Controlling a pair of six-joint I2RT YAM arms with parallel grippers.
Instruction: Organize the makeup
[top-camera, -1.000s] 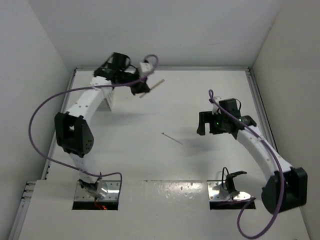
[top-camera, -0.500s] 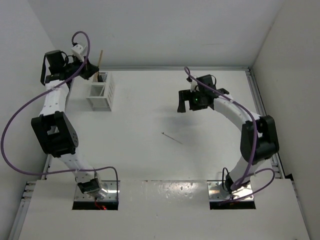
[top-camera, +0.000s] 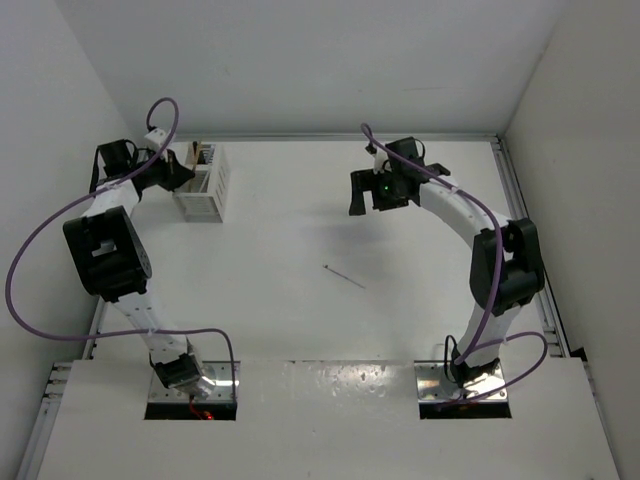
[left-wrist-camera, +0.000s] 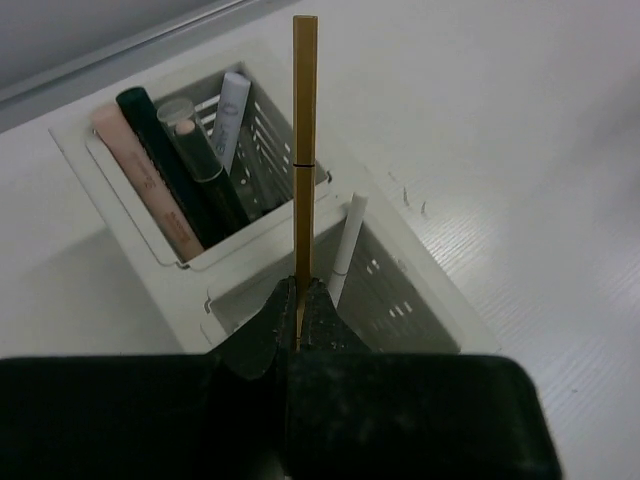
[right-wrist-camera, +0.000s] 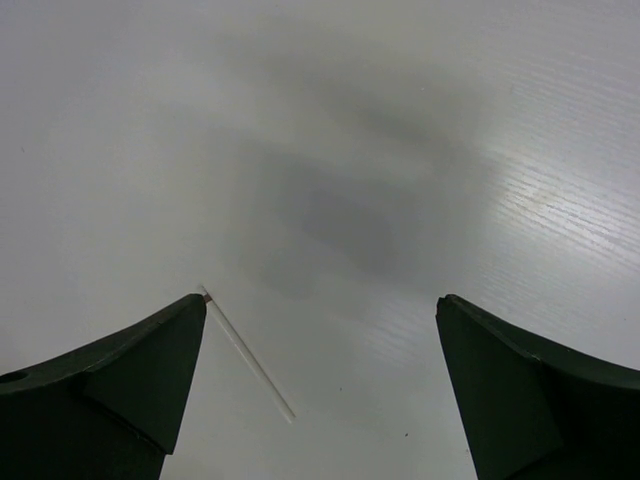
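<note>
Since the earlier frames the left arm has swung to the far left corner and lowered its stick to the rack, while the right arm has reached farther back across the table (top-camera: 300, 330).

Nearest, a hair-thin pale stick (top-camera: 344, 275) lies flat and alone on the matte white tabletop, angled across it. Beyond it the right gripper (right-wrist-camera: 320, 300) hangs above the table with its dark, wedge-shaped fingers spread wide and nothing between them. In the right wrist view the pale stick's end lies just beside the left finger.

At the far left, the left gripper (left-wrist-camera: 298, 300) is pinched tight on the lower end of a tan stick (left-wrist-camera: 304, 150). This stick is slim, square-edged and straight, with a fine seam partway up. It stands upright over the white slotted rack (left-wrist-camera: 130, 215), a boxy plastic holder with perforated walls and two compartments. Whether its tip sits inside a compartment cannot be told.

The farther compartment holds a pink stick (left-wrist-camera: 150, 185), a glossy black stick (left-wrist-camera: 175, 165), a clear-capped stick (left-wrist-camera: 185, 125) and a grey stick (left-wrist-camera: 232, 115), all leaning together. The nearer compartment holds one white stick (left-wrist-camera: 345, 245), tilted against the divider.
</note>
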